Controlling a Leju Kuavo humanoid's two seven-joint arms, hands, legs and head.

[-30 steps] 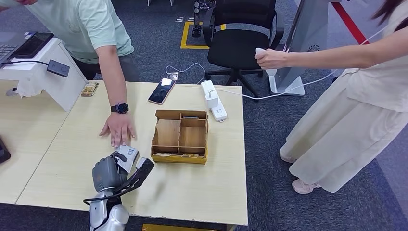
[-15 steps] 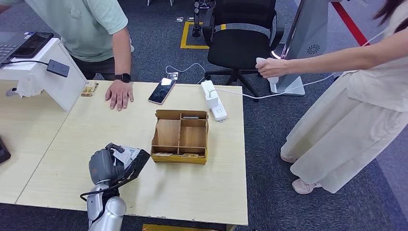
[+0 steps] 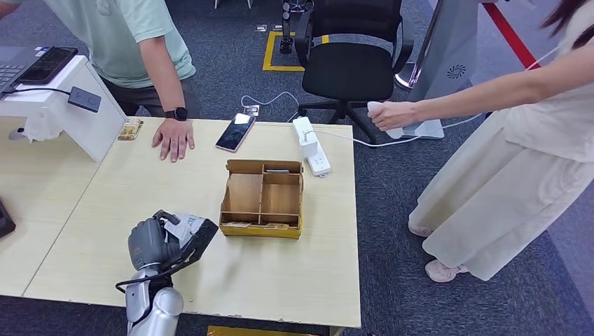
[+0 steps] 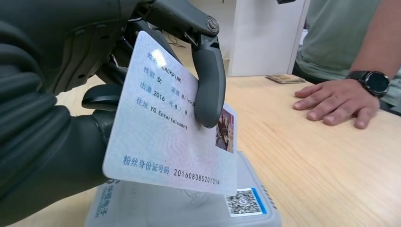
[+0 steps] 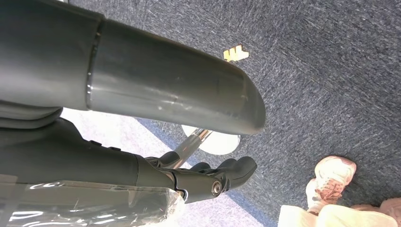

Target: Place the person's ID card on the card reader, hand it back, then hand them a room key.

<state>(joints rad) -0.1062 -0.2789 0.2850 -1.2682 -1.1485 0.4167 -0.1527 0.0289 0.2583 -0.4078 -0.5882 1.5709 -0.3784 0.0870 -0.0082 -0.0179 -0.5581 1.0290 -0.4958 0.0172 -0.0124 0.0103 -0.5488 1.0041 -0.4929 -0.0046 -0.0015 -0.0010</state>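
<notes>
Across the pale wooden desk [image 3: 105,210], the robot's left hand [image 3: 150,243] pinches the pale blue printed ID card [image 4: 165,123] tilted just above the flat grey card reader [image 4: 189,208], apparently for scanning, while its right hand [image 5: 208,177] hangs with fingers curled, holding nothing.

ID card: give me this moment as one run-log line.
left robot hand: holds ID card | ID card: tilted just above card reader | person's hand: flat on table | room key: not handed
</notes>
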